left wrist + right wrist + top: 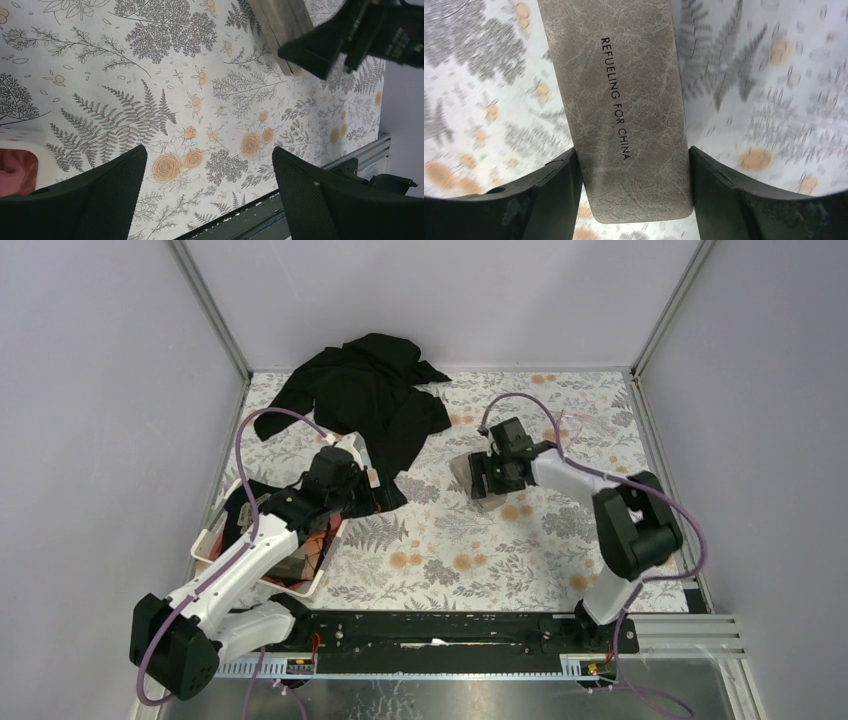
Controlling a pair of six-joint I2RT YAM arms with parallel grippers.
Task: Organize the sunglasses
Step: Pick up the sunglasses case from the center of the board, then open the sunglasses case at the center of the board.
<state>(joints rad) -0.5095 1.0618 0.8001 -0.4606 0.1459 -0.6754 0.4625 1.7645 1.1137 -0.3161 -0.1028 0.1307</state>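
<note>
Pink-framed sunglasses lie on the table at the back right; the right gripper clasps the closed grey-brown case (624, 100) across its width over the floral table (450, 550). The left gripper (209, 155) hangs wide open, empty. Likely step: placing the case; next, set it down and release it gently

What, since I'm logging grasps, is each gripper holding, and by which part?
The right gripper clamps the grey-brown case across its long sides, near one rounded end. The left gripper is open, holding nothing.
</note>
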